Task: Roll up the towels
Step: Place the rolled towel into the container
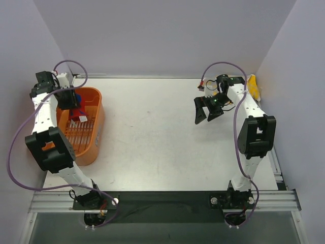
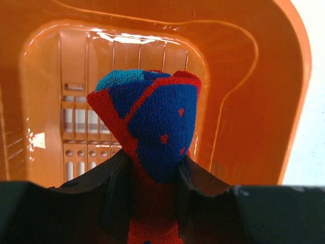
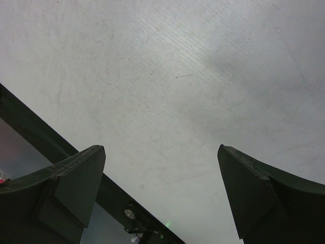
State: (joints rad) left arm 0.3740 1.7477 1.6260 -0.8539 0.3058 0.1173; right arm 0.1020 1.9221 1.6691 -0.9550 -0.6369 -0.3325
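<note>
Left wrist view has the left tool [image 2: 152, 195] closed tight on the red and turquoise towel [image 2: 160, 127]. The jaws pinch its lower red part, and the bunched upper end stands out past the fingertips, with its long axis running straight away from the tool. Whether this is a finished roll or only a crumple I cannot tell. The towel hangs inside the orange tub [image 2: 254, 101], with the slotted floor behind it and tub walls on every side, so I judge the only free way out is up and then rightward over the rim toward the table [image 3: 177, 76].

Top external view shows the right tool [image 3: 160, 152] spread wide and holding nothing, poised over bare table right of centre. The yellow towel [image 1: 252, 87] lies at the far right edge of the table, close against the right wall, with its long axis running roughly near to far. It sits beyond and to the right of that tool, and the right arm's own forearm crosses between them. The right arm is much the nearer. The wall leaves little room there, so dragging the towel toward the broad middle looks wise before rolling.
</note>
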